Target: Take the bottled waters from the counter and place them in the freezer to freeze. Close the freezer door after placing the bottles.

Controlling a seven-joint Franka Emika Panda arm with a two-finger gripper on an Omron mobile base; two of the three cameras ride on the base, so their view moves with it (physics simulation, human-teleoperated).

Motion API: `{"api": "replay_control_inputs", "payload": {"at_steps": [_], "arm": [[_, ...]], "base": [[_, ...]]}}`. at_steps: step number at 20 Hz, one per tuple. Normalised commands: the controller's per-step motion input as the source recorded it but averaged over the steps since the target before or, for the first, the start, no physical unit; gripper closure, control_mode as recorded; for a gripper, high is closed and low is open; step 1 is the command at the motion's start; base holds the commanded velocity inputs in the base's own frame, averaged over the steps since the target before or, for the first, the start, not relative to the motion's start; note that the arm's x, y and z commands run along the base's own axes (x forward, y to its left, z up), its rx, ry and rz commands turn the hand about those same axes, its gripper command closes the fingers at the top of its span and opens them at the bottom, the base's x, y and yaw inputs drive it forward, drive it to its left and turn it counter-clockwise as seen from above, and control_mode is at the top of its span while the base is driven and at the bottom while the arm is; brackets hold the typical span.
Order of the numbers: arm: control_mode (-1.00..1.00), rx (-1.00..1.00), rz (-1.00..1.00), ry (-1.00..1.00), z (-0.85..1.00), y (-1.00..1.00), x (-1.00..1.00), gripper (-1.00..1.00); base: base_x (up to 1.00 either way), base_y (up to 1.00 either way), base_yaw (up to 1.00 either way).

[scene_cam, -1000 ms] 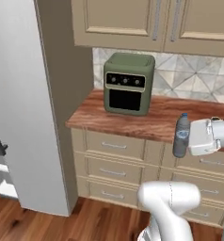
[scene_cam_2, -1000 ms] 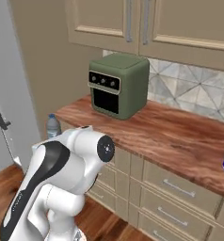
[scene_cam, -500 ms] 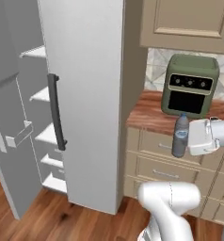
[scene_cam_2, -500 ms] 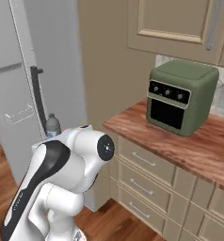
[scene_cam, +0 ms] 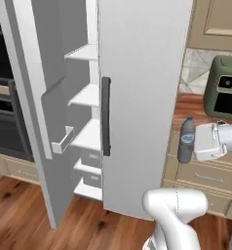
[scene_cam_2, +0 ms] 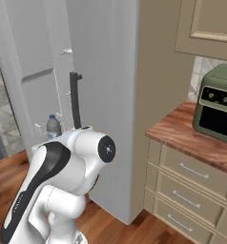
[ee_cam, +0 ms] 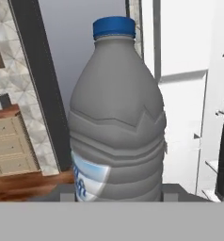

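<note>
At the right edge of the left base view the gripper (scene_cam: 193, 144) is clamped on the bottle (scene_cam: 186, 140), which stands upright in the air, clear of the counter (scene_cam: 187, 105) behind it; in the hand view the bottle (ee_cam: 116, 117) rises large at centre. Left of it stands the plain fridge door (scene_cam: 142, 97), shut, with its dark handle (scene_cam: 106, 116) at mid-frame. Beyond that edge the freezer (scene_cam: 86, 112) shows bare white shelves, and the freezer door (scene_cam: 35, 107) swings wide at far left. Since half a second ago the whole scene has slid rightward with the base; the bottle sits in the claw as before.
</note>
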Motion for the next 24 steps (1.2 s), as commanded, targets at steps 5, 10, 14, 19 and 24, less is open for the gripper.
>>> {"api": "replay_control_inputs", "payload": {"at_steps": [5,10,14,19,24], "arm": [[1.0,0.0,0.0,0.0,0.0,0.0,0.0,1.0],[1.0,0.0,0.0,0.0,0.0,0.0,0.0,1.0],[1.0,0.0,0.0,0.0,0.0,0.0,0.0,1.0],[1.0,0.0,0.0,0.0,0.0,0.0,0.0,1.0],[1.0,0.0,0.0,0.0,0.0,0.0,0.0,1.0]], "base": [[0.03,1.0,-0.21],[0.17,1.0,-0.34],[0.0,0.95,-0.39],[0.02,0.72,-0.33],[0.33,0.58,-0.16]]}}
